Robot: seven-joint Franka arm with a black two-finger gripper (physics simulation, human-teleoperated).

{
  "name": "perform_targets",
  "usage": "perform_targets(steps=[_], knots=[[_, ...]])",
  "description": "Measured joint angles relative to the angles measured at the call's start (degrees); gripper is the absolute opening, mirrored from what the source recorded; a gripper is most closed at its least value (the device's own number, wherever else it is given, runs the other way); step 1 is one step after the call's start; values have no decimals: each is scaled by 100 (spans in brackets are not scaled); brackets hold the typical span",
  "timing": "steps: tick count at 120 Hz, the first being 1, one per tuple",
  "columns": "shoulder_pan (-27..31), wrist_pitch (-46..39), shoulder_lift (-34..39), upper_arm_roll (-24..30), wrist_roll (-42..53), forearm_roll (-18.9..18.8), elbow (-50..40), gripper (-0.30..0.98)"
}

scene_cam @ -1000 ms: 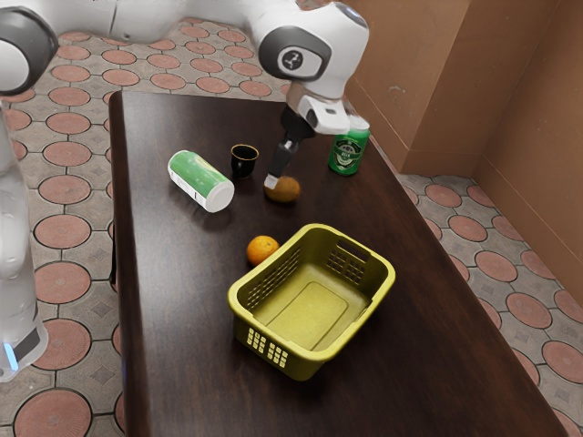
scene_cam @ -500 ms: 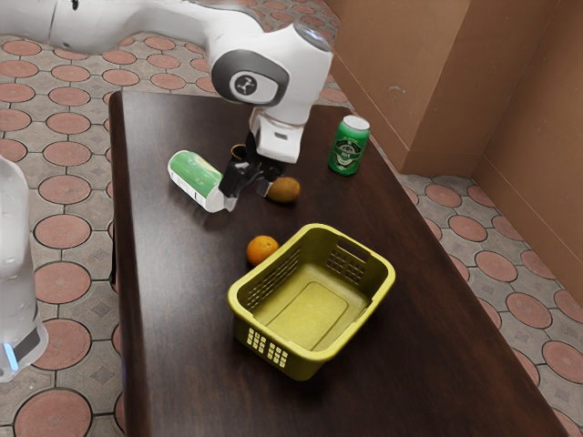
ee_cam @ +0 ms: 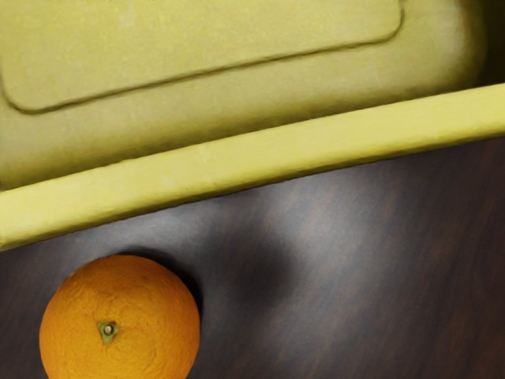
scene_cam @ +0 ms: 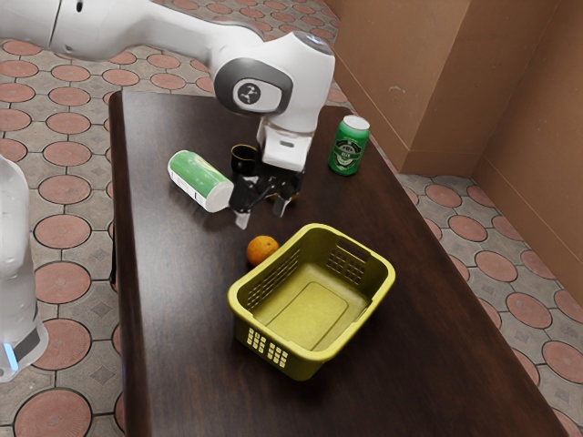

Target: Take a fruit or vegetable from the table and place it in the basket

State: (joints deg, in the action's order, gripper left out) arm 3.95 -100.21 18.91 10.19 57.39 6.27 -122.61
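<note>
Below my claw's camera, an orange (ee_cam: 120, 324) sits on the dark wooden counter (ee_cam: 371, 253), its green stem scar facing me. Just beside it runs the pale yellow rim of the basket (ee_cam: 252, 162), and past that rim I see the basket's floor, marked by a rounded groove.

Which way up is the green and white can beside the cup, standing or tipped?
Tipped: the can lies with its long side on the table.

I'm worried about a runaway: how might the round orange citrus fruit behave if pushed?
The orange citrus fruit would likely roll, being nearly ball-shaped. Its finely textured peel may aid grip. The yellow plastic basket close beside it might block that side.
</note>
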Motion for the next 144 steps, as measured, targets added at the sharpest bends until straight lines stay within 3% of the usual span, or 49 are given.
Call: perform_targets(steps=[57, 144], knots=[[17, -251, -74, -156, -496, 40, -253, 68], [52, -1035, -994, -290, -764, -46, -220, 68]])
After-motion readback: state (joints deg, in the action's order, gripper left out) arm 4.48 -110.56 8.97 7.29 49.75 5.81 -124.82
